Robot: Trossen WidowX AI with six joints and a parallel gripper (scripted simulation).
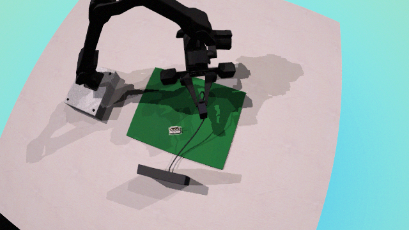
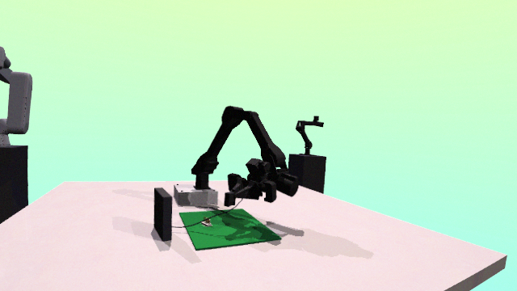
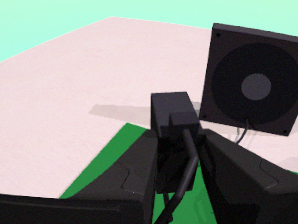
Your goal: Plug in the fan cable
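Observation:
My gripper point(image 1: 201, 104) point(image 2: 234, 196) point(image 3: 177, 138) is shut on the dark fan plug point(image 1: 202, 110) point(image 2: 229, 199) point(image 3: 172, 111) and holds it in the air above the green board point(image 1: 144, 128) point(image 2: 202, 242) point(image 3: 120, 142). The plug sticks out beyond the fingertips, and its cable point(image 1: 193, 135) point(image 3: 187, 175) loops from it. The white four-pin header point(image 1: 175, 130) point(image 2: 207, 222) stands on the board, to the left of the plug in the top view; nothing sits on it. The header does not show in the wrist view.
The dark square fan point(image 1: 163, 174) point(image 2: 162, 214) point(image 3: 256, 86) stands upright beyond the board's edge, with the cable running to its foot. The arm's grey base block point(image 1: 91, 96) point(image 2: 195, 196) is beside the board. Other robots stand on pedestals in the background of the exterior view.

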